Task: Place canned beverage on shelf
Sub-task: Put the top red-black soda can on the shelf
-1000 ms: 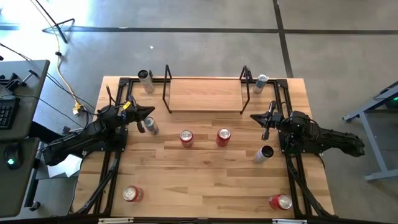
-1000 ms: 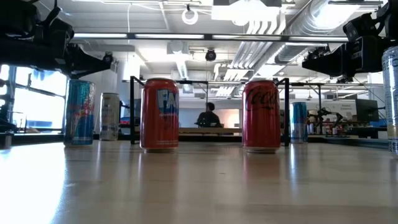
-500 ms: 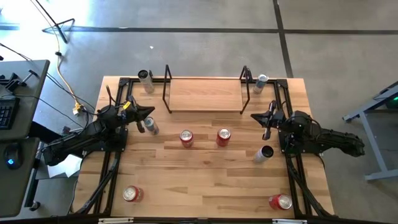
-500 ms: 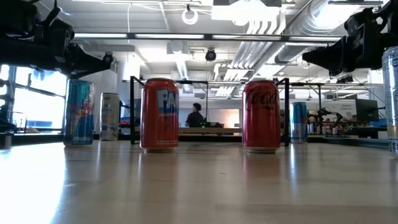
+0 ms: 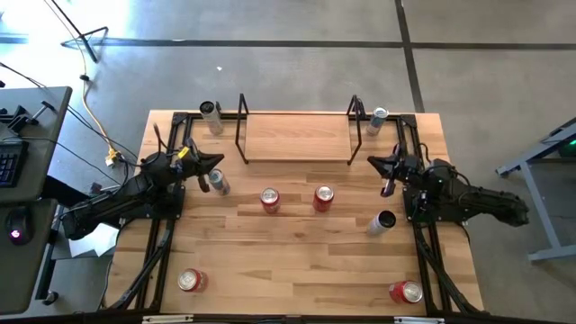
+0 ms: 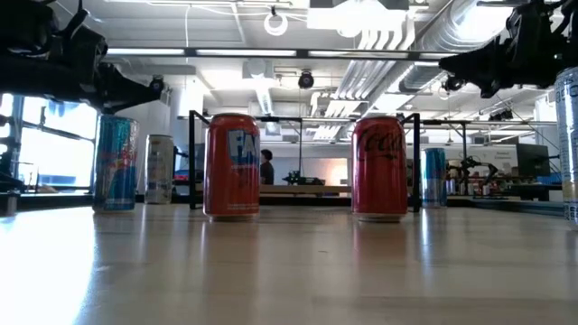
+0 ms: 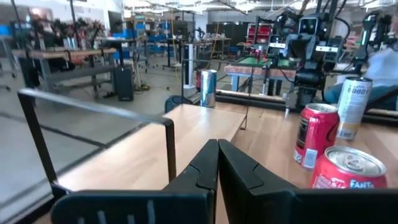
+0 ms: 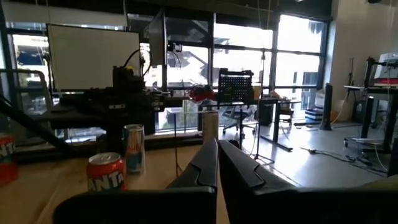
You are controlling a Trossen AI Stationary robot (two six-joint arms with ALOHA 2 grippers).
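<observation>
Both grippers have their fingers pressed together, holding nothing: left gripper just left of the shelf, right gripper just right of it.

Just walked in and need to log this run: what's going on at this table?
Nothing is being handled yet. The left gripper and right gripper both hover shut and empty beside the low light-wood shelf with black rod frames, which holds no cans. Two red soda cans stand mid-table, with other cans scattered around the wooden tabletop.
</observation>
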